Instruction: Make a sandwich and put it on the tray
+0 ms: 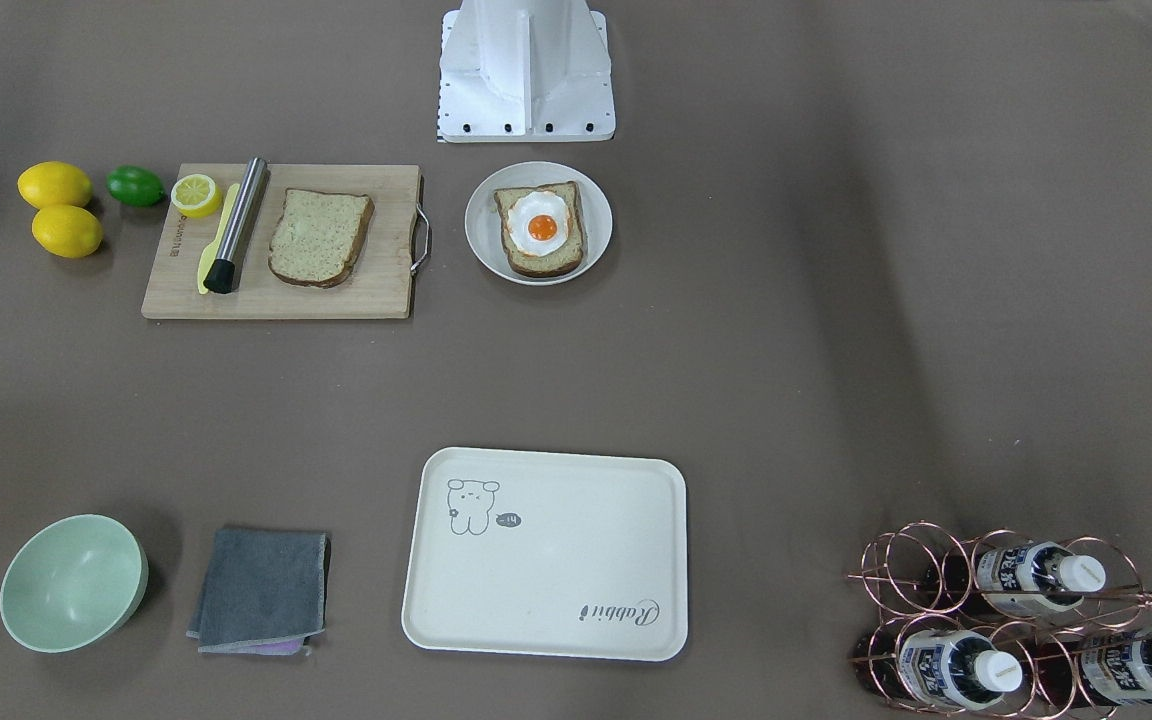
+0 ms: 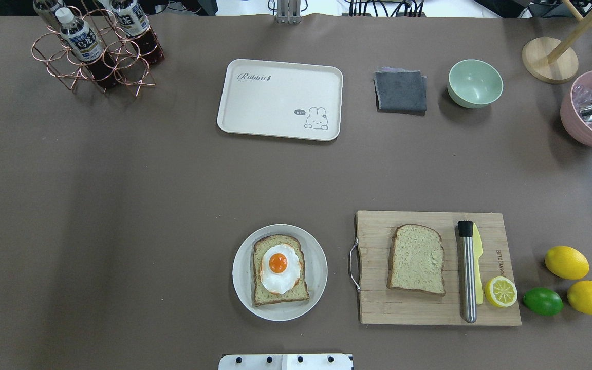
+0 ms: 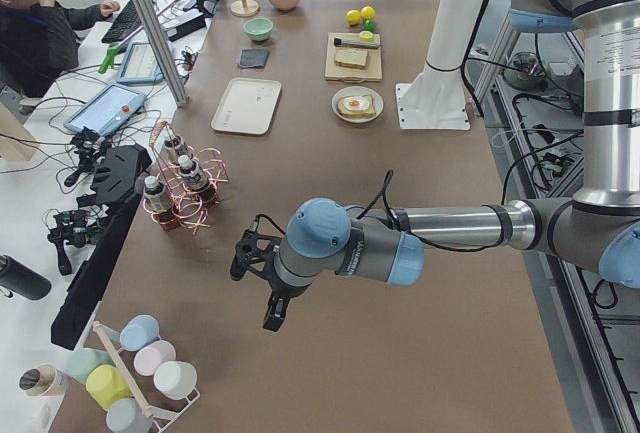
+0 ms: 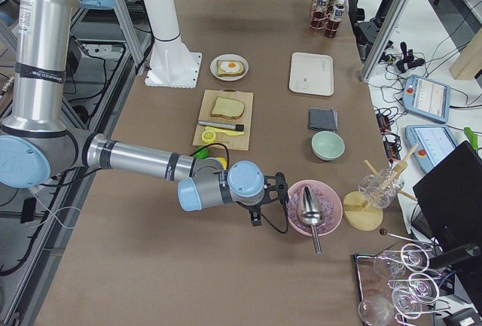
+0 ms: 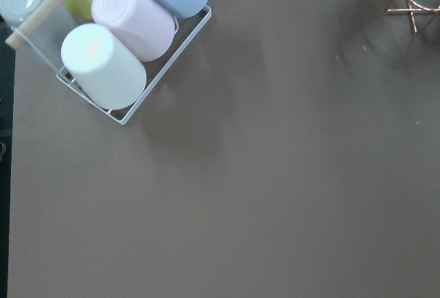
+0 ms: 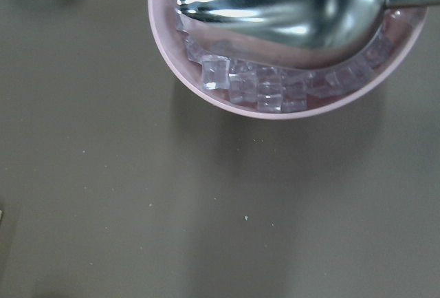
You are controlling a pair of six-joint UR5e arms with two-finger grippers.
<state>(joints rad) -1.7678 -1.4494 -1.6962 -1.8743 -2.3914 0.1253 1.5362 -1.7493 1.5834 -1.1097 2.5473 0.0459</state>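
One wholegrain bread slice with a fried egg (image 1: 540,230) on top lies on a round white plate (image 1: 481,245) near the robot's base; it also shows in the overhead view (image 2: 279,270). A second bare slice (image 1: 320,237) lies on the wooden cutting board (image 1: 336,298). The cream tray (image 1: 556,600) sits empty at the far side of the table. My left gripper (image 3: 252,288) hangs over bare table near the cup rack. My right gripper (image 4: 273,199) hangs beside the pink ice bowl. Both are open.
On the board lie a metal muddler (image 1: 236,224), a yellow knife and a lemon half (image 1: 196,194). Two lemons and a lime (image 1: 135,186) lie beside it. A green bowl (image 1: 73,582), a grey cloth (image 1: 261,590), a copper bottle rack (image 1: 1016,625) and a pink ice bowl (image 2: 591,110) stand around.
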